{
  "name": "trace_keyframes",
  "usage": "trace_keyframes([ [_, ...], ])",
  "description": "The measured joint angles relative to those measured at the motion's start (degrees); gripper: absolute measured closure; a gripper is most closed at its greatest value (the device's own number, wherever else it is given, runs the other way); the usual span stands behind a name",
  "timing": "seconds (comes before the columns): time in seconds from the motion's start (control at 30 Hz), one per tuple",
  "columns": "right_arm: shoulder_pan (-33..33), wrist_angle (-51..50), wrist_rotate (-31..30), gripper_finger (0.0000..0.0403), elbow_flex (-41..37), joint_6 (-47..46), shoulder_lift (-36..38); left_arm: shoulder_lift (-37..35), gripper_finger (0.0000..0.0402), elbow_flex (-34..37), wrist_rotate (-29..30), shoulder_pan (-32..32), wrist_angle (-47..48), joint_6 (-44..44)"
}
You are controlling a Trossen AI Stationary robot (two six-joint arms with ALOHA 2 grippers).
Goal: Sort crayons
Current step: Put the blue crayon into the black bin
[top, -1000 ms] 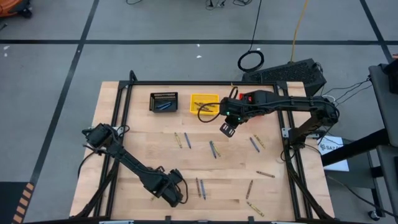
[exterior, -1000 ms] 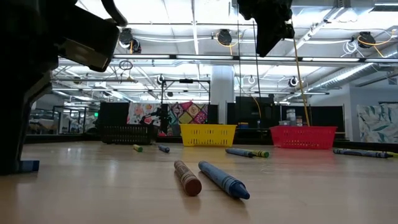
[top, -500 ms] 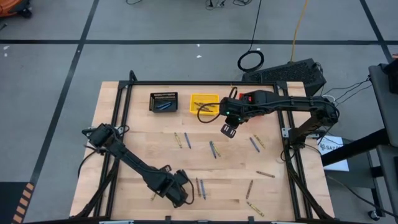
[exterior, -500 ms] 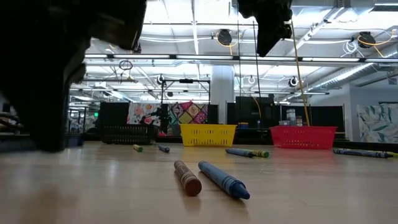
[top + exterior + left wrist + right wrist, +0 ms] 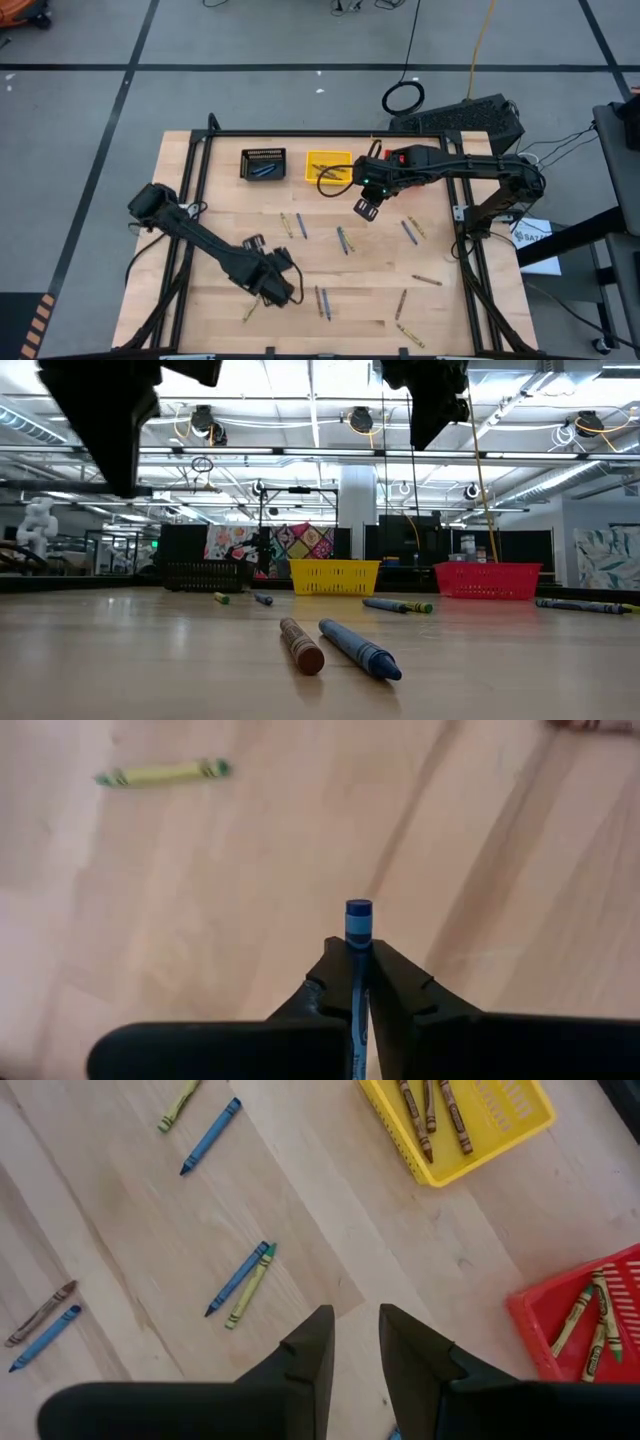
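Here the left hand [image 5: 357, 982] is clamped on a blue crayon [image 5: 357, 920], only its tip showing past the fingers. The right hand [image 5: 355, 1348], jaws apart, hovers empty above the counter [image 5: 130, 1220].

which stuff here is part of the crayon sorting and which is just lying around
Part of the job:
- loose crayons on the table
- blue crayon shut in the left gripper
- black bin, yellow bin, red bin
- right gripper, open, empty

Just lying about:
- cable coil on the floor
- black case
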State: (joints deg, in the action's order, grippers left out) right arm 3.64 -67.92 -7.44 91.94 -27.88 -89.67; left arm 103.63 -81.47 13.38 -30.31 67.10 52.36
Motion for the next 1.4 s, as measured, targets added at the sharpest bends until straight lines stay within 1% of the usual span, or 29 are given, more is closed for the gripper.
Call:
trace_keyframes([
  [0.23,0.0,0.0,-0.2,0.0332,0.0,-1.4,0.0,-4.2,0.0391,0.3,1.2,5.6,2.8,-8.8],
  [0.37,0.2,0.0,-0.2,0.0332,0.0,-1.4,0.0,-5.3,0.0391,0.3,5.0,9.4,4.2,-14.9],
  [0.47,0.3,0.0,-0.9,0.0332,0.0,-1.1,0.0,-5.8,0.0391,0.3,6.6,13.1,5.4,-20.0],
  [0.57,0.3,0.0,-3.3,0.0332,0.0,-0.6,0.0,-5.9,0.0391,0.3,7.9,17.3,5.7,-26.3],
  [0.73,0.4,-0.2,-3.1,0.0332,0.0,1.6,0.0,-5.9,0.0391,0.3,7.9,25.8,5.6,-35.5],
  [0.87,0.4,-0.2,-3.1,0.0332,0.0,4.9,0.0,-5.9,0.0391,0.3,7.9,32.4,3.3,-42.0],
  [0.97,0.5,-0.2,-3.1,0.0332,0.0,7.7,0.0,-5.9,0.0391,0.3,6.7,37.3,1.5,-47.4],
  [1.13,1.8,-0.2,-3.0,0.0332,0.0,11.8,0.0,-5.9,0.0391,0.3,1.1,45.4,-1.1,-52.9],
  [1.33,4.9,0.2,-3.0,0.0332,0.0,16.3,0.0,-5.9,0.0391,0.3,-0.4,51.8,-3.2,-58.0],
  [1.4,6.0,0.2,-3.0,0.0332,0.0,18.0,0.0,-5.9,0.0391,0.3,-2.1,53.9,-3.6,-59.3],
])
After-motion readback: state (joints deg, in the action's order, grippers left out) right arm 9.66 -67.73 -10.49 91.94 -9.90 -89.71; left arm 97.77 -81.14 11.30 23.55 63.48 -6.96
